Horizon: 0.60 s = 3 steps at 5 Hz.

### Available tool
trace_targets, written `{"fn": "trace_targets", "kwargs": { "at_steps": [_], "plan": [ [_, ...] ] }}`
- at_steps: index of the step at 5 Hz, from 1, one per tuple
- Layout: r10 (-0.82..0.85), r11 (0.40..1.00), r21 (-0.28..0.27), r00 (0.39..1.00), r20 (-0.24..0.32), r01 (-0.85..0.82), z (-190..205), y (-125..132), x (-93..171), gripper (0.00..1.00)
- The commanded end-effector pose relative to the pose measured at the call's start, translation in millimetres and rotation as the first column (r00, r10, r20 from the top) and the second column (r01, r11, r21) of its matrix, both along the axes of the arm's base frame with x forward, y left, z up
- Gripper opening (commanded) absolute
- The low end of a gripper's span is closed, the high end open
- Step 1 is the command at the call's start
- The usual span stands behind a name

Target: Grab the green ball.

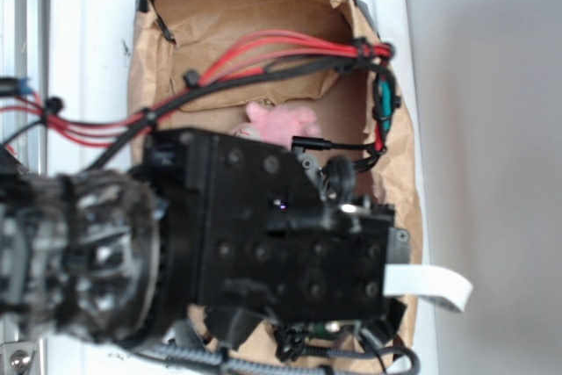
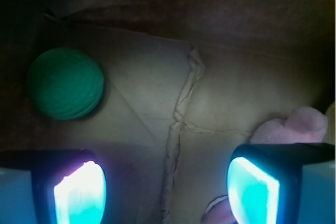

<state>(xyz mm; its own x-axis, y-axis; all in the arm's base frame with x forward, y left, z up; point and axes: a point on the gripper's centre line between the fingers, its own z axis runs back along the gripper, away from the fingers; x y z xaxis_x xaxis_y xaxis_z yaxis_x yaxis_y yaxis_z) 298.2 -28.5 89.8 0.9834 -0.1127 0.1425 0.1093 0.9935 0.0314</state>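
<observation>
Green ball [image 2: 65,83] at about ten o'clock in the wrist view, resting on the brown paper floor of the bag [image 2: 231,98], clear of both fingers. End effector [image 2: 167,187] spread wide, holding nothing, its two glowing pads [image 2: 79,195] at seven and five o'clock along the bottom edge. Ball off to the left of the gap, beyond the left pad, not between the pads. Pink plush bunny [image 2: 296,124] at four o'clock, just beside the right finger, well apart from the ball.

From the exterior view: arm body filling the middle, reaching down into the open brown paper bag [image 1: 263,19] on the white table [image 1: 92,32]; bunny [image 1: 281,120] peeking out at twelve o'clock above the arm; ball hidden behind the arm.

Handling, as judgement: small, round, matte with a finely ridged or dimpled skin, so probably light and fairly grippy, perhaps slightly yielding. Liable to roll on the creased paper if nudged from one side. Best taken across its widest middle, pads on opposite sides, centred so it cannot squirt out. Calls for a shift toward ten o'clock to bring the ball into the gap before closing. Torn seam [image 2: 181,108] in the paper at centre, a possible snag for a low fingertip.
</observation>
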Motion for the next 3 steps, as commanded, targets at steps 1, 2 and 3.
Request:
{"fn": "trace_targets", "kwargs": {
  "at_steps": [1, 2, 3],
  "plan": [
    [0.03, 0.996, -0.09, 0.997, 0.072, -0.023, 59.7, 2.9, 3.9, 1.0],
    [0.073, 0.993, -0.102, 0.994, 0.081, -0.065, 77.6, 20.9, 9.2, 1.0],
    [0.085, 0.996, -0.044, 0.993, 0.088, -0.081, 74.0, 39.5, 12.6, 1.0]
  ]
}}
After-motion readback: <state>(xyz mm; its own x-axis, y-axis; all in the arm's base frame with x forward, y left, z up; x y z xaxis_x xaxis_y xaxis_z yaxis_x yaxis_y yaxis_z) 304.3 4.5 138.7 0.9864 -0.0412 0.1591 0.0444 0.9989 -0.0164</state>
